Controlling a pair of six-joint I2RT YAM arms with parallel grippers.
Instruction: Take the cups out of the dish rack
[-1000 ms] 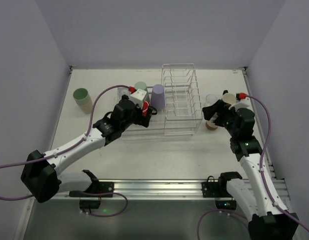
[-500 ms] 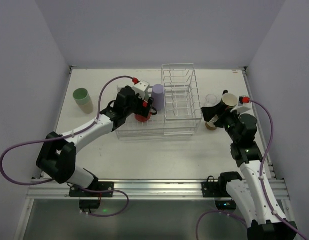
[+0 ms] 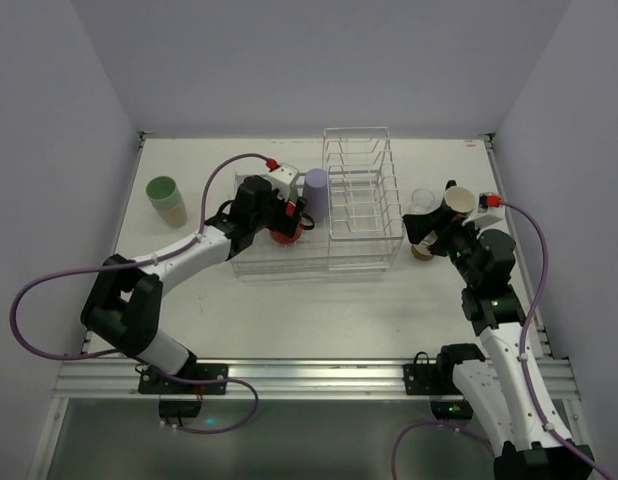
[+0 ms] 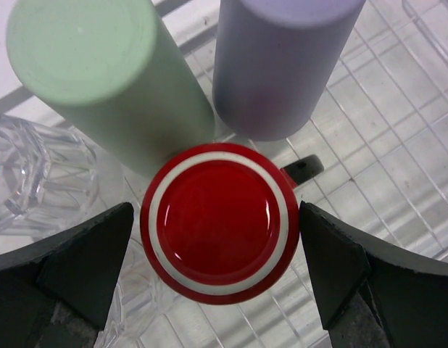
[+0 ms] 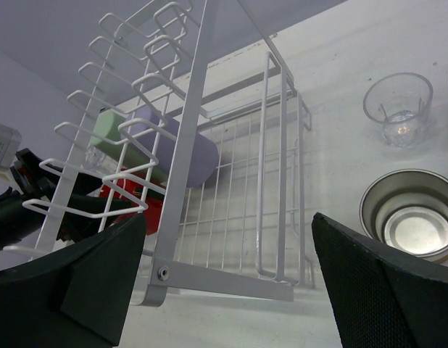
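"Left wrist view: which step is in hand?"

"Pickup of the red mug, by my reading. It stands upside down in the dish rack basket, squarely between the spread fingers of the left gripper, which grips nothing yet. The next move calls for closing on the mug's sides, then lifting clear of the pale green tumbler and lavender tumbler just behind it."

"And the count?"

"In the rack: one red mug, one green tumbler, one lavender, at least one cut-glass tumbler. Right of the rack, on the table: one clear glass, one beige cup, one small tan cup, with the right gripper gaping empty. Far left: one green cup."
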